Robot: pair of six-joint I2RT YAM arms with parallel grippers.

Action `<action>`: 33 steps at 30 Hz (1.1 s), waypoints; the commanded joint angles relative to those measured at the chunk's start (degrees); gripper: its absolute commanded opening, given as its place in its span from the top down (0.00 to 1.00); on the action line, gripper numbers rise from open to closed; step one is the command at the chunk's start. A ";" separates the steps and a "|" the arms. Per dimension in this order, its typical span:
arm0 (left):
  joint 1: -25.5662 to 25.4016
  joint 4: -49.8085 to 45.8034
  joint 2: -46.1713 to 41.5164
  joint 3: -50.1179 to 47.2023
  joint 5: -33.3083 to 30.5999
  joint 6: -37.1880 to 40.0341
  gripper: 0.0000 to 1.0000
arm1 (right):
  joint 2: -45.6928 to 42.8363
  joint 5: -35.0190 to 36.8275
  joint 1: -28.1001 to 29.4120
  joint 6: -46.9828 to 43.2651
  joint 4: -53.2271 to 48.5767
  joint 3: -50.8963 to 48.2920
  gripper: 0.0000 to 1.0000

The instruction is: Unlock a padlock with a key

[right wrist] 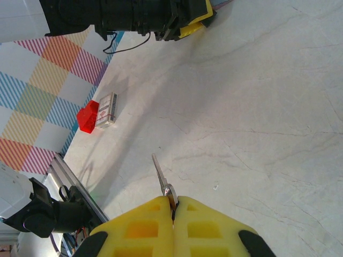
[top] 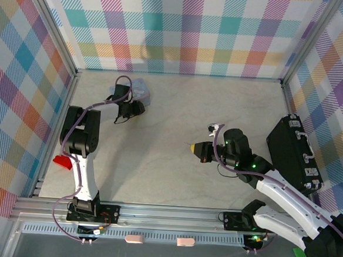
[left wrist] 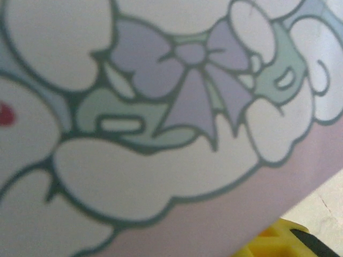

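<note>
**Key pinched in the right fingers, left gripper up against the tin**

Start at the right gripper (right wrist: 173,203): its two yellow fingers (right wrist: 203,225) are pressed together, and the key (right wrist: 161,179) is clamped between the tips. Only the head is caught. The thin grey blade sticks out ahead of the pads, slanting up and left in the wrist view, over the pale marbled table (right wrist: 268,107). The blade's tip is well clear of the surface.

From above, the right gripper (top: 196,148) sits near the middle of the table (top: 179,105), pointing left, with open floor around it. A black case (top: 293,152) lies well off on the right, along the wall.

Across to the left gripper (top: 132,107), far left and deep in the cell, right against the pale-blue tin (top: 140,88). Its wrist camera is so close that the tin (left wrist: 161,134) is a blur of cartoon print with a lilac bow, and one yellow finger (left wrist: 278,242) peeks in at the bottom corner. Those fingers are partly open, and closing.

Further out, a red block (right wrist: 87,116) rests by the left edge, with a small card box (right wrist: 108,110) touching it. From above, the red block (top: 63,162) sits beside the left arm (top: 80,134).
</note>
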 commanded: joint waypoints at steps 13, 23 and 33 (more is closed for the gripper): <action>0.58 8.01 -4.06 -6.72 0.14 -4.02 0.77 | -0.05 -1.20 0.31 0.97 0.71 -0.82 1.00; 0.59 9.23 -8.90 -12.16 -0.96 -3.70 0.89 | 5.85 3.76 0.26 7.48 -1.46 -0.19 1.00; 0.37 2.44 -16.28 -18.24 3.21 -5.17 0.96 | 13.49 -0.38 0.29 15.74 7.23 -2.02 1.00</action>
